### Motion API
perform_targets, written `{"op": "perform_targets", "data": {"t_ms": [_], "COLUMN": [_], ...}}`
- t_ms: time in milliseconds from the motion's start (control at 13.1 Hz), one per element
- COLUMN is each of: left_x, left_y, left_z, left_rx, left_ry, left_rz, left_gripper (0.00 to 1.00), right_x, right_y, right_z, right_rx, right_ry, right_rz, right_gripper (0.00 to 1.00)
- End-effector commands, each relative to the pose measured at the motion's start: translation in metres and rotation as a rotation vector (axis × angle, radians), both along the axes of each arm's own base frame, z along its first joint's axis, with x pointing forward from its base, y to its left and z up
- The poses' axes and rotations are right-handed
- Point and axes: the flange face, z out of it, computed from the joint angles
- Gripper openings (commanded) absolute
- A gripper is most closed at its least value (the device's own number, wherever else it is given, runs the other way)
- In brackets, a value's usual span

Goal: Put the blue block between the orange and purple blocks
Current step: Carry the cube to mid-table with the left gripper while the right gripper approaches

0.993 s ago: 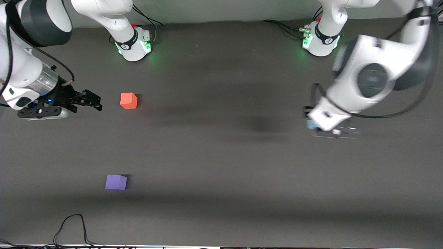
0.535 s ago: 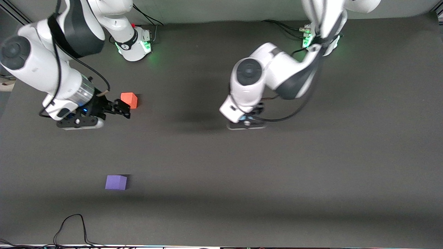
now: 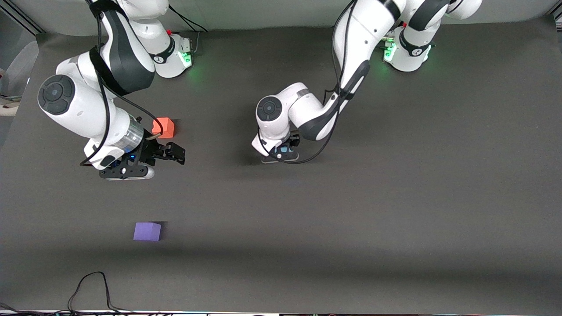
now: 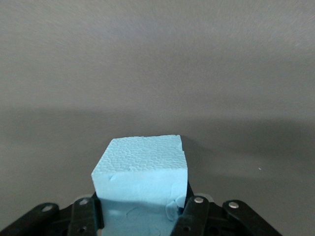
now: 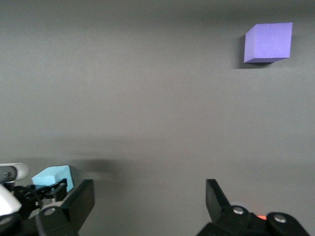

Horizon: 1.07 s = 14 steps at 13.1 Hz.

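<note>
Surface: dark grey matte table [image 3: 395,219], two Franka bases along its robot edge, a black cable [image 3: 90,285] at the camera edge.

Blue block [image 4: 142,179]: clamped between the fingers of the left gripper [image 3: 283,153], held over the table's middle (only a sliver shows in the front view; the right wrist view catches it at [image 5: 51,178]).

Orange block [image 3: 163,127]: on the table toward the right arm's end, just beside the right arm's wrist.

Purple block [image 3: 147,231]: same end, well nearer the front camera than the orange one.

Right gripper [image 3: 175,154]: fingers spread, holding nothing, over the table between the orange and purple blocks, closer to the orange.
</note>
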Motion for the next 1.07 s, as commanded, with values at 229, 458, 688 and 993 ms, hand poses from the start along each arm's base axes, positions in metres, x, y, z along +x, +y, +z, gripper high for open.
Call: {"op": "perform_targets", "data": {"t_ms": [229,458,688,993], "left_x": [0.035,0.041,0.065,0.124], "left_y": [0.016,0.039,0.120,0.342], "left_z": [0.069,0.180,0.273,0.365], "left_rx": [0.004,0.008,-0.024,-0.078], "left_ry": [-0.049,-0.048,0.039,0.130], "left_rz": [-0.003,0.001,-0.055,-0.102], "left_gripper": [1.00,1.00,1.00,1.00], "right_x": [0.008,0.006,-0.017,-0.058], "right_y": [0.016,0.040,0.122,0.246], "right_z": [-0.002,-0.012,-0.038,-0.121], "right_rx": [0.022,0.032,0.018,-0.051], "right_ry": [-0.021,-0.021,-0.037,-0.093], "right_rz": [-0.068,-0.091,-0.092,-0.136], "right_gripper": [1.00,1.00,1.00,1.00]}}
